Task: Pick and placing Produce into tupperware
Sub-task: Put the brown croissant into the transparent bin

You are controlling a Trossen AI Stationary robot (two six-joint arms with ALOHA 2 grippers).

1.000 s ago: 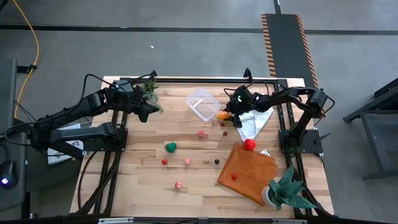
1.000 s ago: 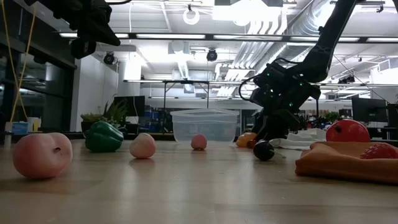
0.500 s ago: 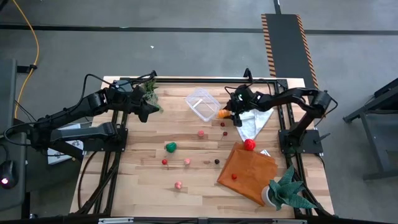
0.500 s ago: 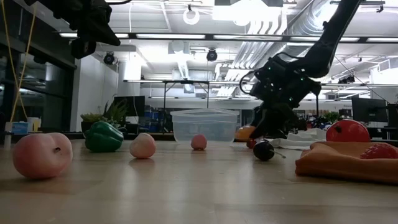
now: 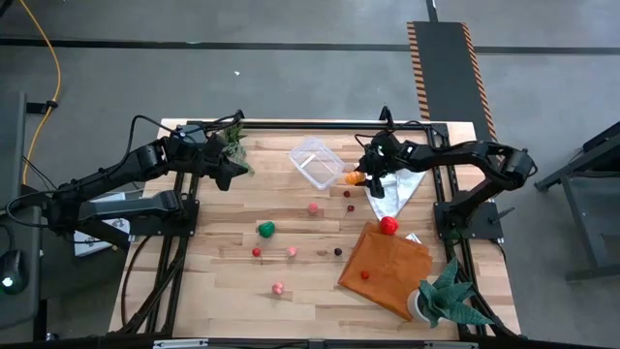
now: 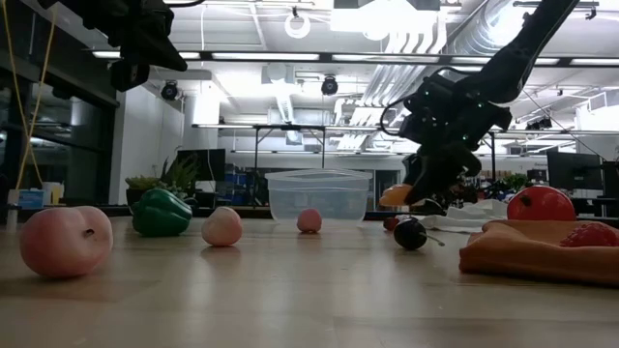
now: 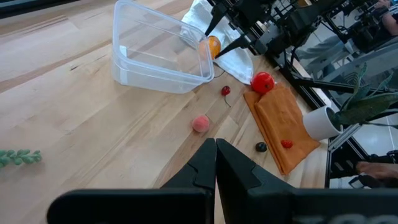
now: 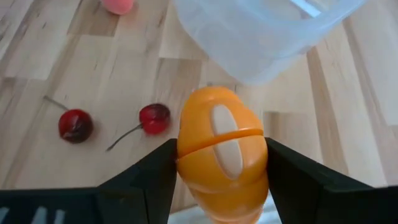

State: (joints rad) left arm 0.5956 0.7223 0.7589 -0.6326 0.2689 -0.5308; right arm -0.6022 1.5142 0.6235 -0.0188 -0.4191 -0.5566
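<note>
The right gripper (image 5: pixel 358 177) sits just right of centre in the upper half of the high view, clamped on an orange fruit (image 5: pixel 352 178). In the right wrist view the two dark fingers (image 8: pixel 158 171) press against both sides of that fruit (image 8: pixel 221 149), which fills the middle of the frame, above the wood. In the low view the fruit (image 6: pixel 396 196) hangs clear of the table (image 6: pixel 290 290), right of centre, under the gripper (image 6: pixel 423 193).

The tupperware (image 5: pixel 315 162) lies upper centre in the high view, just left of the held fruit, tilted diagonally, with nothing seen inside it. In the right wrist view its rounded corner (image 8: pixel 267 37) fills the upper right, close beyond the fruit.

Two cherries (image 8: pixel 76 124) lie at mid-left of the right wrist view, near each other on the wood. A white cloth (image 5: pixel 392 189) lies under the right arm. A red tomato (image 5: pixel 388 226) rests at the upper edge of the orange cloth (image 5: pixel 383 271), lower right in the high view. A green pepper (image 5: pixel 265 229) and small pink and red pieces lie across the centre of the table.

The left gripper (image 5: pixel 225 174) hangs at upper left in the high view, fingers pressed together (image 7: pixel 214 165), holding nothing.
</note>
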